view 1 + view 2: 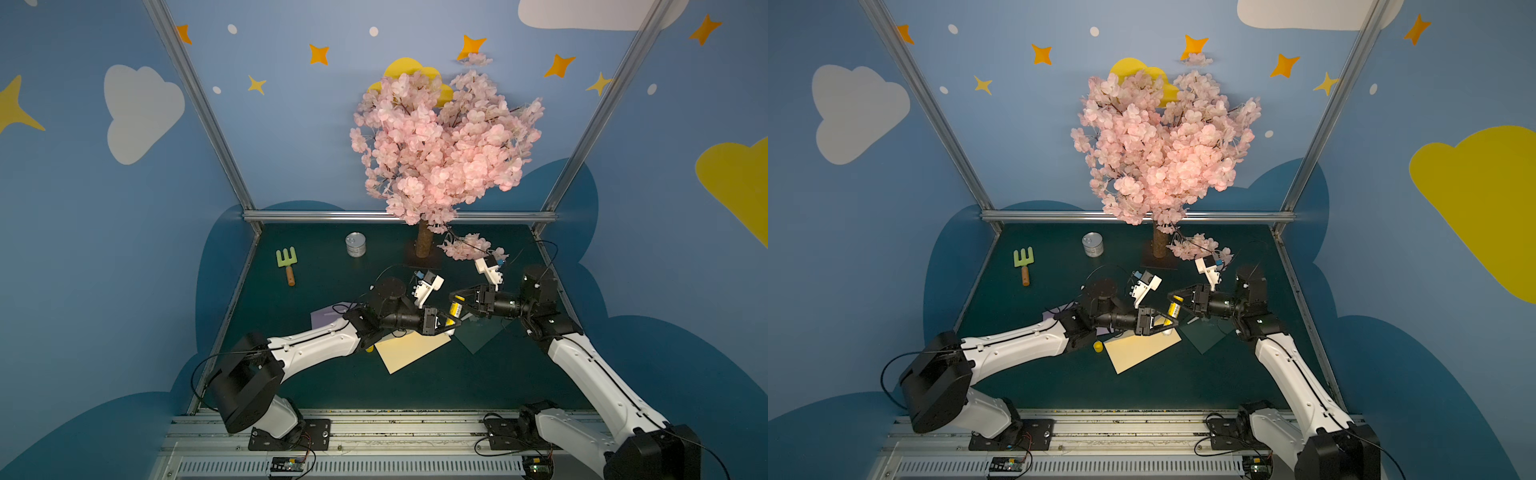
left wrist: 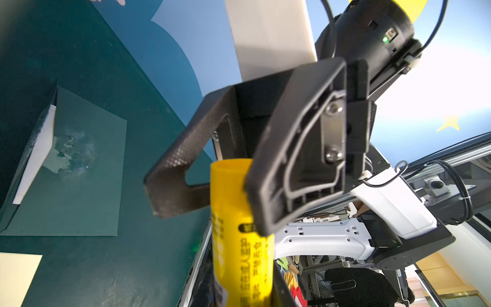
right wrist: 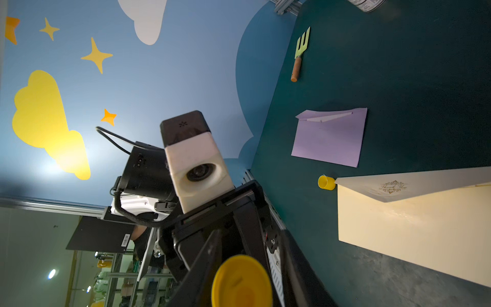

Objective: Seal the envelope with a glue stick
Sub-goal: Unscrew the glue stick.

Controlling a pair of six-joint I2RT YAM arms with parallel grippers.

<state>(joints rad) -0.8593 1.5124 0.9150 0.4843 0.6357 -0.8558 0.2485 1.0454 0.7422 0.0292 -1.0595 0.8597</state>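
In a top view the dark green table [image 1: 332, 386] is seen to carry a cream envelope [image 1: 409, 352] near its middle. The envelope is laid flat with its flap [image 3: 398, 186] folded over its body, presumably not yet stuck down. Above the envelope's far right corner the left gripper [image 1: 451, 325] is clamped on the lower part of the glue stick [image 1: 455, 309]. The right gripper [image 1: 456, 299], reaching in from the right, is closing about the stick's upper end, a second grip probably meant for twisting the base. The stick is held clear of the table. Its long axis is judged steep and tilted, and its open end seems to be pointed down and near, toward the envelope. The cap [image 1: 1097, 346] is found lying just beside the envelope's left corner.
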